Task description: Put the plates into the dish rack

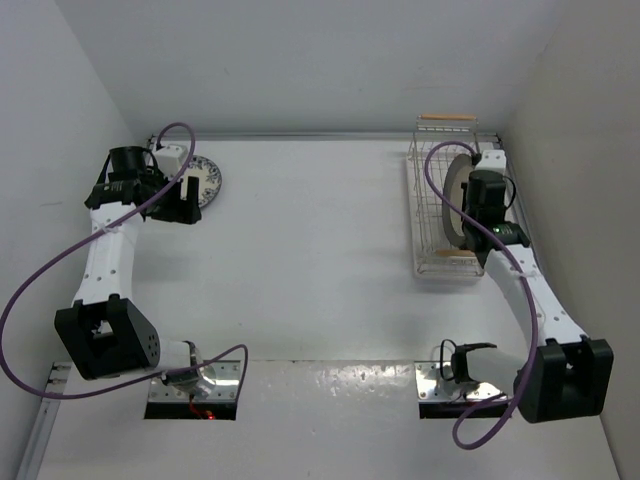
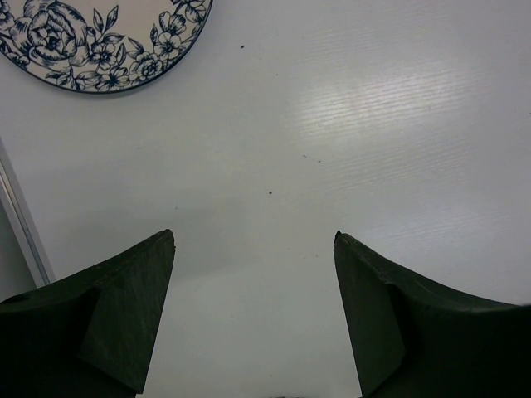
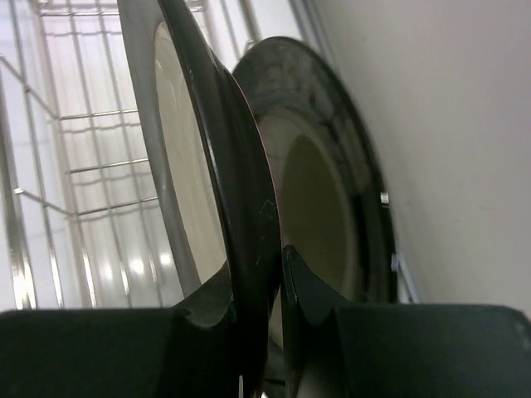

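At the far right of the table, the dish rack is set with its long axis running from near to far, a wooden handle at its far end. Over it, a cream plate is held on edge by the right gripper, whose fingers are clamped on the rim. In the top view the plate's edge appears to run along the rack's length, its face turned to the left. Whether its lower edge rests on the wires cannot be told. Just behind it, toward the side wall, a dark-rimmed plate is seen standing in the rack.

One plate is left outside. The floral plate lies flat at the far left of the table, well apart from the rack and just beside the left gripper. In the wrist view only a part of it is shown, ahead of the fingers and off to their left, so it is not lined up between them. These fingers are spread wide and nothing is held or touched. The left arm is judged much the nearer for this plate; a shift toward its rim would be called for before any closing.
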Controlling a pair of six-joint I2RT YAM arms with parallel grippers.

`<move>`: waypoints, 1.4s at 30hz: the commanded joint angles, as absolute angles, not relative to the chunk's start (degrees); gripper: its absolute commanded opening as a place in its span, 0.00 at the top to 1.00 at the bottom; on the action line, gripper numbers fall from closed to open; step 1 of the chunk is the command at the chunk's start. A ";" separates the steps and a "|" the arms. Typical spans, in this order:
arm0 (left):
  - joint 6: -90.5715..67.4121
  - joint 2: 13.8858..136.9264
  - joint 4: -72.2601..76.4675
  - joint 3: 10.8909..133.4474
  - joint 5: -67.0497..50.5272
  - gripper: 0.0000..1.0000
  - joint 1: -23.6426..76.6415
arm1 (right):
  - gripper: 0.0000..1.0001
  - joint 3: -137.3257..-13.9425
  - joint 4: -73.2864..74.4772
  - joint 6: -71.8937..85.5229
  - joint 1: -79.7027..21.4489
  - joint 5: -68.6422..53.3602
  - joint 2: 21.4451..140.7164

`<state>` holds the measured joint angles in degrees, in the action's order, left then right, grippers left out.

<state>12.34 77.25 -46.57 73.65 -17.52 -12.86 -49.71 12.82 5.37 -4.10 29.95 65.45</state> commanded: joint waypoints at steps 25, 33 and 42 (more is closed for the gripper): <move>11.43 78.05 -45.26 74.09 -17.05 0.18 -13.54 | 1.00 -49.57 7.90 2.20 -2.72 23.12 64.78; 11.95 78.05 -45.26 74.62 -16.52 0.18 -13.54 | 0.89 -49.13 10.11 2.99 -2.64 22.85 64.77; 11.95 78.57 -45.26 75.15 -16.52 0.18 -13.54 | 0.71 -49.57 10.98 5.89 -2.72 21.01 67.06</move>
